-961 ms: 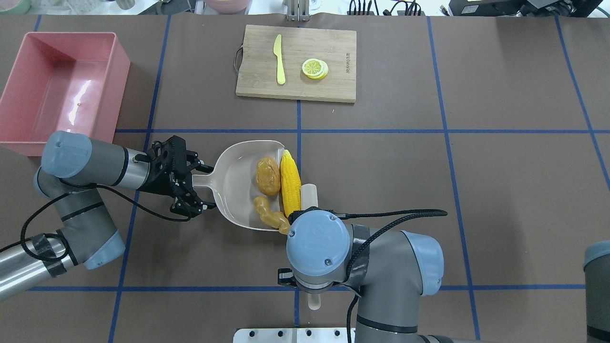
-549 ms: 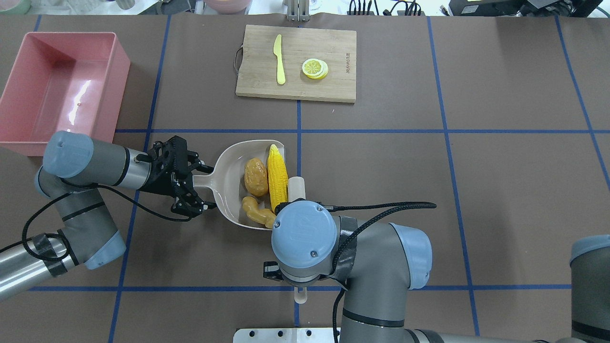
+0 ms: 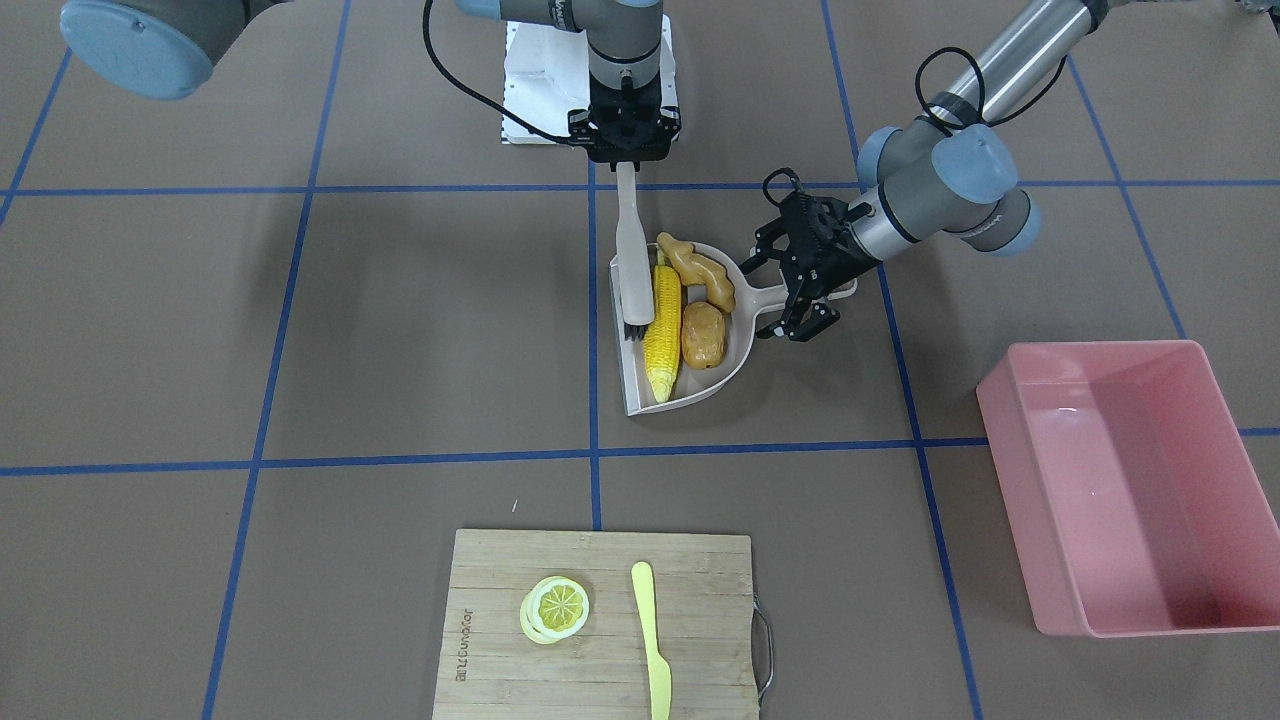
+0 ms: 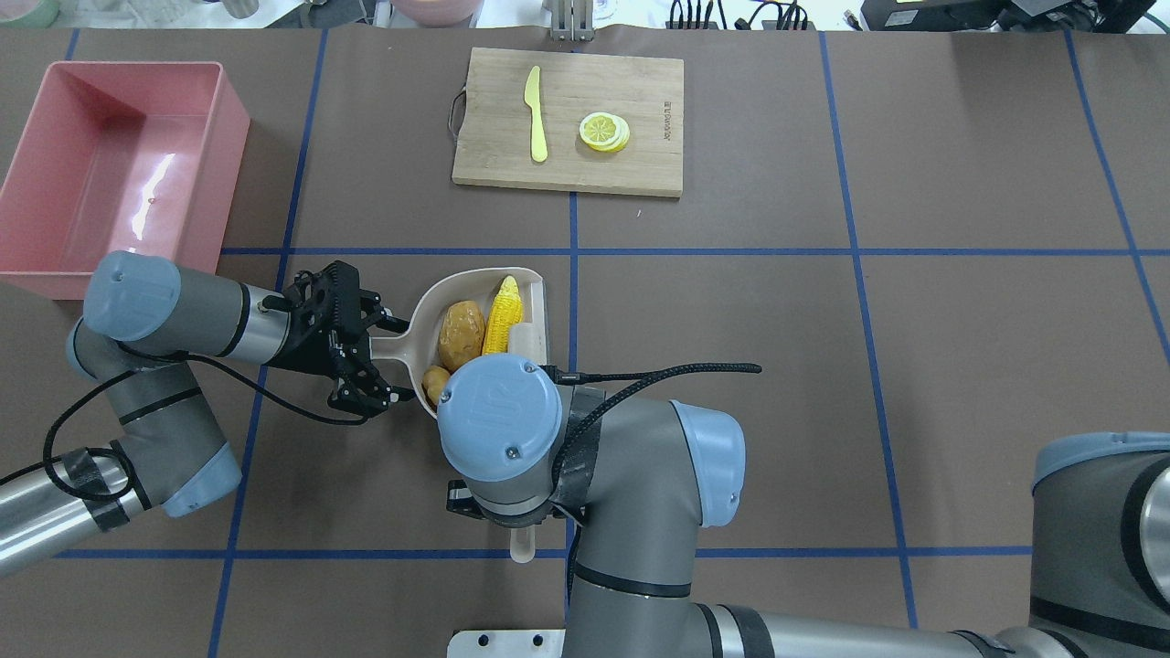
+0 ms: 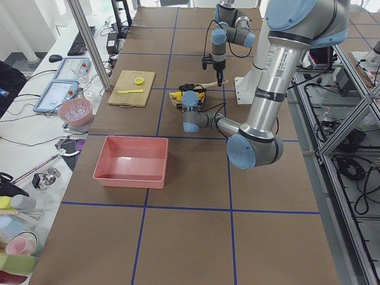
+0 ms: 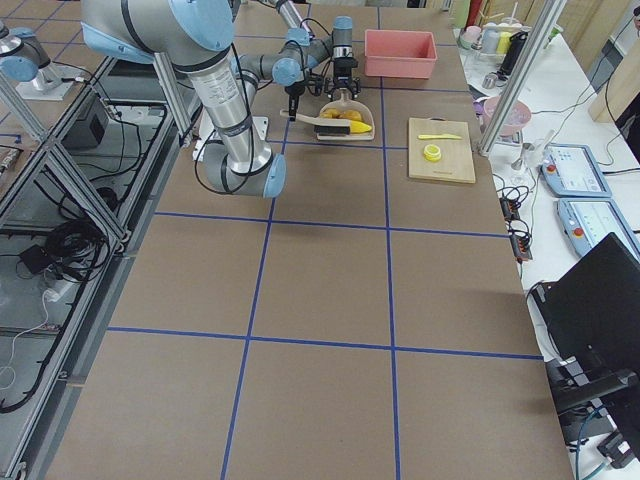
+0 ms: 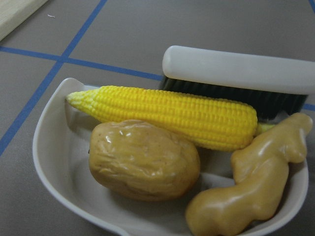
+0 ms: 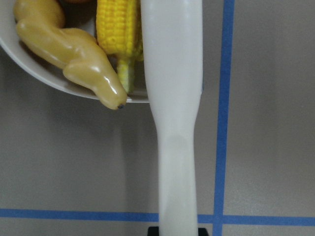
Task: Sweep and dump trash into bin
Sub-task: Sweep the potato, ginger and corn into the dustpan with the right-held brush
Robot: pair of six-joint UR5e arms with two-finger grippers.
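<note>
We found the pink bin point(image 4: 101, 183) empty, well apart from everything, so dumping was left. Sweeping looked done: our left gripper point(image 3: 778, 297) stood open around the dustpan point(image 3: 700, 385) handle, right gripper point(image 3: 625, 160) squeezed the brush point(image 3: 631, 265), and corn point(image 3: 662, 335), potato point(image 3: 703, 335), ginger point(image 3: 697, 268) sat inside the dustpan. The cutting board point(image 3: 600, 620) stamp was unreadable; right arm's cap point(image 4: 498, 416) said "UR".

Glossy potato point(image 7: 142, 160), smooth pink plastic bin point(image 3: 1130, 490)

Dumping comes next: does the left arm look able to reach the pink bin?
Probably yes: the pink bin sits near the left arm, nothing between; only the brush crowds the dustpan.
</note>
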